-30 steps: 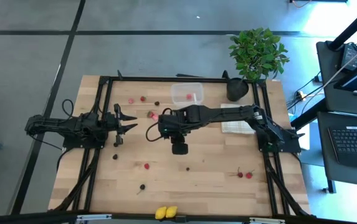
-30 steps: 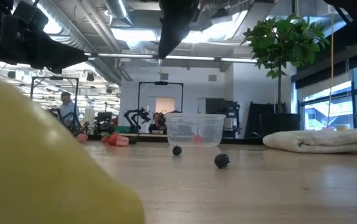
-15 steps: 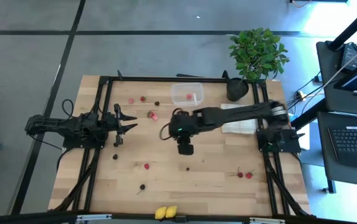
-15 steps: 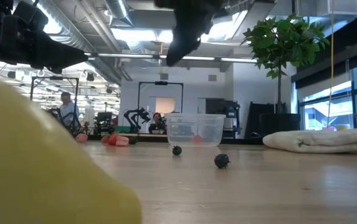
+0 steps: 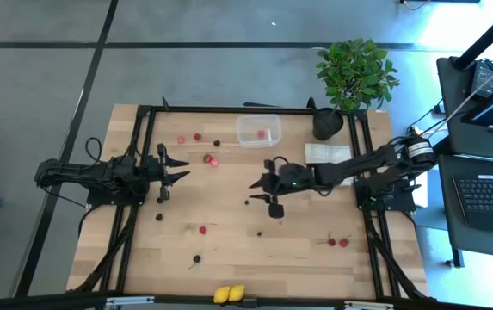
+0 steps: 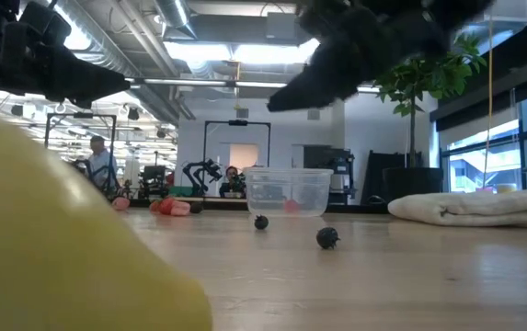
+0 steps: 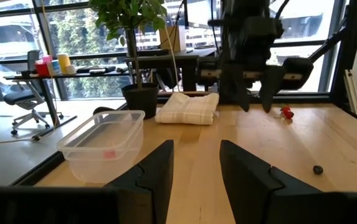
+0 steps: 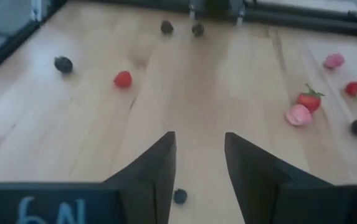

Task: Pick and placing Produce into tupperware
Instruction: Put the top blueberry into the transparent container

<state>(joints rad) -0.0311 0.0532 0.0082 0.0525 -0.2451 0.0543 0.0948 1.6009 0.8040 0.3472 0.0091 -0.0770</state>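
Hovering over the middle of the wooden worktop [image 5: 229,250], right gripper [image 5: 265,184] with dark fingers parted around nothing, a small dark berry [image 5: 248,202] lying just beside. Waiting near the left edge, left gripper [image 5: 174,172], likewise parted and empty. Sitting near the far edge, clear rounded-corner tupperware [image 5: 258,131] holding a red piece. Lying scattered: strawberries [image 5: 338,241], yellow lemons [image 5: 229,294] at the near edge.
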